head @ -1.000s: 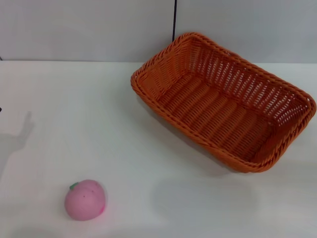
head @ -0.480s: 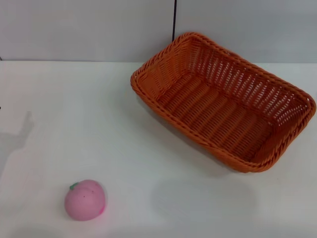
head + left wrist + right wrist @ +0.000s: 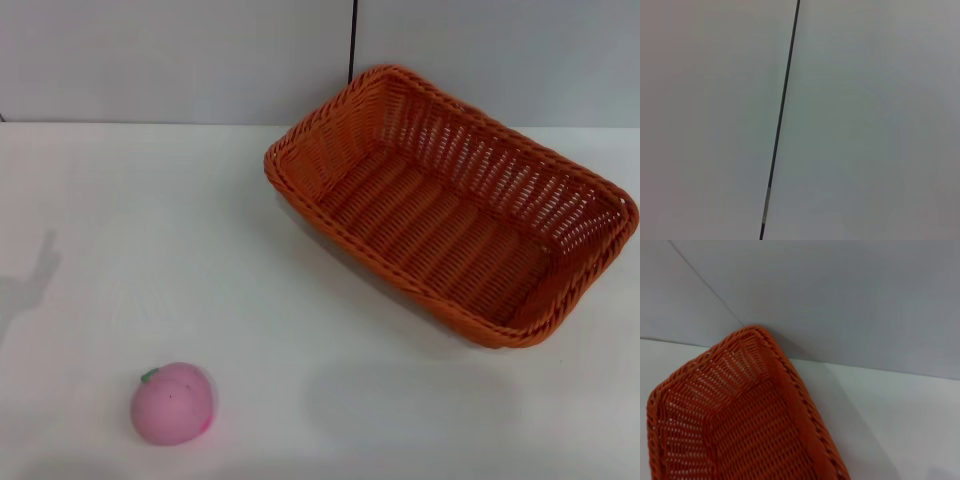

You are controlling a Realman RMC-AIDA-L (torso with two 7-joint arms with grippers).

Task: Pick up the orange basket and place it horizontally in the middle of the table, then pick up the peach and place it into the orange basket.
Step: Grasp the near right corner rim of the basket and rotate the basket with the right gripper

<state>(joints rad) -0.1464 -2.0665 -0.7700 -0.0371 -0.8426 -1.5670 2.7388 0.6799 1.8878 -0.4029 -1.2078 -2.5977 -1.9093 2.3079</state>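
The orange basket [image 3: 450,205] lies empty at the back right of the white table [image 3: 180,230], turned at a slant, one corner near the back wall. Its braided rim and slatted inner wall [image 3: 740,410] fill part of the right wrist view. The pink peach [image 3: 172,402] with a green stem spot sits alone near the front left of the table. Neither gripper shows in any view. The left wrist view holds only a grey wall with a dark seam [image 3: 780,120].
A grey wall with a dark vertical seam [image 3: 353,40] stands behind the table. An arm's shadow [image 3: 30,280] falls on the table's left side. White table surface lies between the peach and the basket.
The shadow on the table's left side has shifted slightly leftward and lower. Basket and peach have not moved.
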